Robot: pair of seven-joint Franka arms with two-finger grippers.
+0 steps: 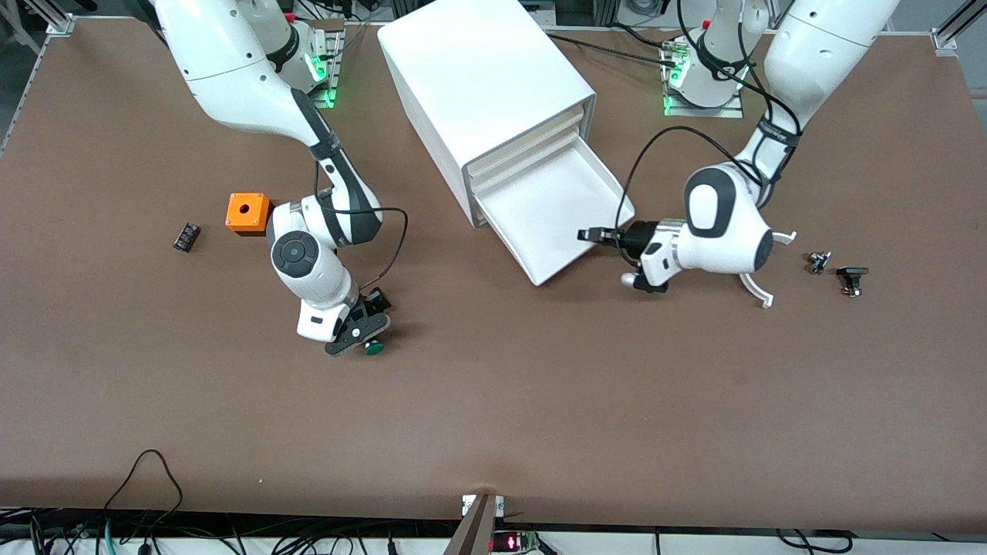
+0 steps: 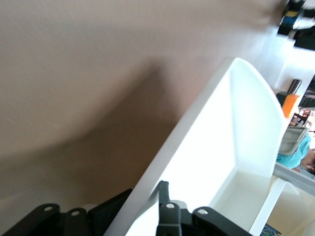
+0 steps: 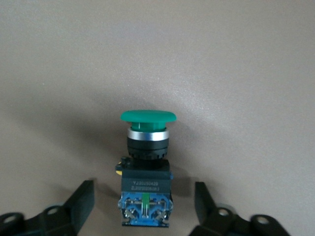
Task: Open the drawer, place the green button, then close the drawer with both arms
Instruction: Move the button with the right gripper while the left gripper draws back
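While the lowest shallow white tray drawer (image 1: 559,220) stands pulled out of the large white box-shaped cabinet (image 1: 482,85), w/ the two drawers above it pushed in, the small push button w/ round green cap and dark blue-black body (image 1: 374,347) lies on the brown desk (image 1: 540,401), nearer the front camera than the cabinet and toward the right arm's end.

Right black two-finger gripper (image 1: 362,333) is low over the button, fingers spread wide. In the right wrist view the button (image 3: 146,167) lies on its side between the two fingers (image 3: 81,201), clear gaps either side, not clamped.

Left black two-finger gripper (image 1: 597,236) sits at the drawer's front rim, near its middle. In the left wrist view a finger (image 2: 170,216) shows against the white drawer wall (image 2: 246,128); this gripper is nearly closed.

Orange cube w/ a hole (image 1: 247,213) sits beside the right arm's wrist, farther from the camera than the button. A small black part (image 1: 186,237) lies near it, further toward the right arm's end. Two more small dark parts (image 1: 837,270) lie on the desk toward the left arm's end.
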